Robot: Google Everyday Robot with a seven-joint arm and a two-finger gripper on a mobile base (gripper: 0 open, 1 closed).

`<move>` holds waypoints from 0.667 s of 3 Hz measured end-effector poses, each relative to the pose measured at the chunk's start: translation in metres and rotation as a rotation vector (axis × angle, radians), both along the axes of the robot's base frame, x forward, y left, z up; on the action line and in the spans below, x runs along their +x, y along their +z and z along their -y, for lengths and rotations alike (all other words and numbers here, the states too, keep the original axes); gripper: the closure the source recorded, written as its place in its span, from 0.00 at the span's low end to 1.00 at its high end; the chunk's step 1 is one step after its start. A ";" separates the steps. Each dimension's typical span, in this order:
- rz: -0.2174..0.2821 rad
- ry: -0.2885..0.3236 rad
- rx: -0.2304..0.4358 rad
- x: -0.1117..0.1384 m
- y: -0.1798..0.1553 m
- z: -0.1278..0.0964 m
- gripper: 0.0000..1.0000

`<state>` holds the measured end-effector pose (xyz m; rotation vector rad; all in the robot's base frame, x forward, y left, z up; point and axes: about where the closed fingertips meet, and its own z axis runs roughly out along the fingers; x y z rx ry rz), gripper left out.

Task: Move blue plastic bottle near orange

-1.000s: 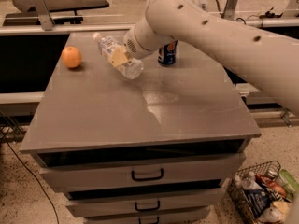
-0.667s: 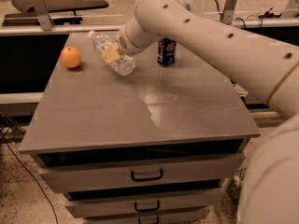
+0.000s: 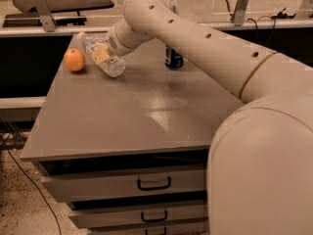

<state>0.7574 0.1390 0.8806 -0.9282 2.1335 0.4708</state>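
Since the earlier frames the gripper (image 3: 102, 56) has carried the blue plastic bottle (image 3: 114, 66) further toward the picture's left, closer to the orange (image 3: 74, 60), which has not shifted. Its fingers are opening around the bottle's middle, one tan pad (image 3: 100, 54) showing against the clear plastic. From the gripper the bottle slants, white cap up and away, base down toward the cabinet top (image 3: 122, 116) (whether it touches cannot be told). The orange sits near the gripper, to its picture-left, apart from the bottle. A dark soda can (image 3: 174, 58) stands well apart on the opposite side, partly behind the arm.
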 end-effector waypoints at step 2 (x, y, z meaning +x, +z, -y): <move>-0.029 0.013 0.007 0.009 -0.014 -0.017 0.38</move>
